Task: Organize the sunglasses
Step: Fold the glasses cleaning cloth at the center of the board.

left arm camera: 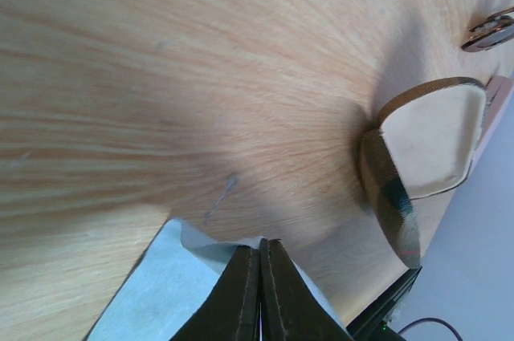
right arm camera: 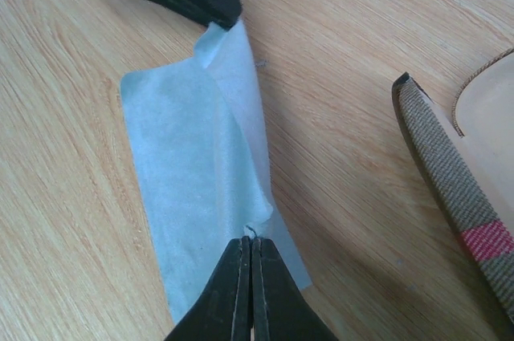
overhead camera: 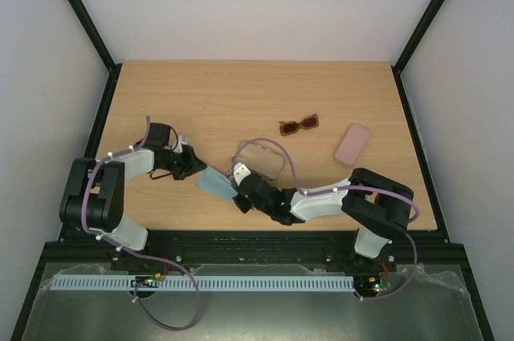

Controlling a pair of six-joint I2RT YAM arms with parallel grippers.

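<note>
- A brown oblong fabric case (left arm camera: 434,136) with a red stripe lies open on the light wooden worktop (overhead camera: 201,92), near the middle of the top view. The part of its inside that the left wrist view shows is only pale beige lining.
- A flat pink case (overhead camera: 352,144) lies closed at the right of the top view. What it holds cannot be seen.
- The reddish-brown plastic sunglasses (overhead camera: 299,124), with rectangular brown lenses, lie on the bare worktop, outside both cases. They are up and to the right of the open case and just left of the pink one, touching neither.
- The left tool (left arm camera: 259,246) has its fingers pressed together, pinching one end of a light blue cloth (right arm camera: 185,156).
- The right tool (right arm camera: 250,243) is likewise pressed tight, pinching the opposite end of the same cloth.
- The cloth runs between the two tools, folded over along its length, with its lower layer lying on the worktop. It sits at the lower left of the open case and does not touch it.
</note>
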